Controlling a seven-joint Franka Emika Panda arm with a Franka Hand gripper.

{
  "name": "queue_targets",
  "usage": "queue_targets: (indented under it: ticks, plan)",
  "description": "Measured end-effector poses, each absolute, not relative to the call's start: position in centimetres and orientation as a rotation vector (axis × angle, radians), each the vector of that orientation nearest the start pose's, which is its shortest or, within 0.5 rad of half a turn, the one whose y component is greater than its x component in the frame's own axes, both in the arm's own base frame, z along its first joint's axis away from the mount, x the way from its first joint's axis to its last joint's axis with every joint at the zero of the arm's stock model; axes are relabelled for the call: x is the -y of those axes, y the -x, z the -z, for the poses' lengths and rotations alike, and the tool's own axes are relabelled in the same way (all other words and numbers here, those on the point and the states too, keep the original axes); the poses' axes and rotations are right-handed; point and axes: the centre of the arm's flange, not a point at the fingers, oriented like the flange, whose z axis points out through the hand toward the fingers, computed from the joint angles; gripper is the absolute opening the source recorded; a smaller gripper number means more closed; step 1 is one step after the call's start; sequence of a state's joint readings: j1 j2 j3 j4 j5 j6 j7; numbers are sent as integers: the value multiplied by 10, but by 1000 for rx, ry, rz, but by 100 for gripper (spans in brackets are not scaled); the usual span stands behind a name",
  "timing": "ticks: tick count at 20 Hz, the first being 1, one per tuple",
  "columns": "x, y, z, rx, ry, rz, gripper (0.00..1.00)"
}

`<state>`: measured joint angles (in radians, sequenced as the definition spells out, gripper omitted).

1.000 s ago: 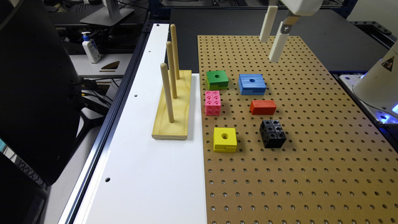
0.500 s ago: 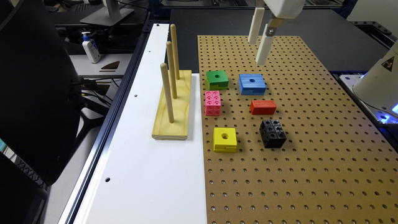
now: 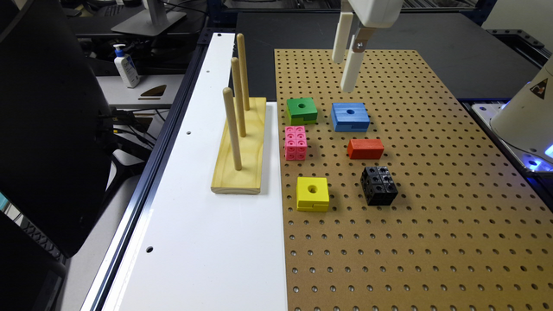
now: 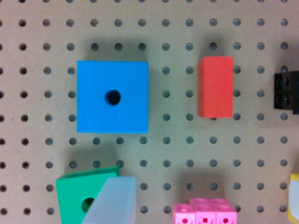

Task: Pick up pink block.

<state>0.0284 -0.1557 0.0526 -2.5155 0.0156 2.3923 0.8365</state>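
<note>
A brown pegboard (image 3: 432, 216) lies beside a white panel (image 3: 207, 242) on the desk, with a monitor stand (image 3: 149, 21) (and a pump bottle (image 3: 126, 67)) behind.

White pincer (image 3: 348, 71), 2 cream fingers (image 3: 352, 71).

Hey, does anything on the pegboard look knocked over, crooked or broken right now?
Nothing stands out. The pink block, green block, blue block, red block and yellow block sit flat and apart; the black and green blocks are slightly turned, nothing more.
</note>
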Motion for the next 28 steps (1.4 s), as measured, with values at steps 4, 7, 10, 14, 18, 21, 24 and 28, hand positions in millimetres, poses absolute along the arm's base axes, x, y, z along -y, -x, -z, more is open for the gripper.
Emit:
queue_targets:
  ticks: [4,7,10,14,18,21,24,28]
  plan:
    - [-38,-462,-340,-1169,2895,47,100]
    - [-39,-472,-338,-1168,2893,46,100]
    - [-39,-479,-336,-1168,2893,42,100]
    - [-40,-482,-336,-1168,2893,42,100]
    - [-40,-483,-335,-1168,2893,41,100]
    - [-40,-483,-331,-1170,2895,31,100]
    - [-40,-486,-318,-1170,2895,25,100]
    - [-40,-489,-303,-1170,2893,27,100]
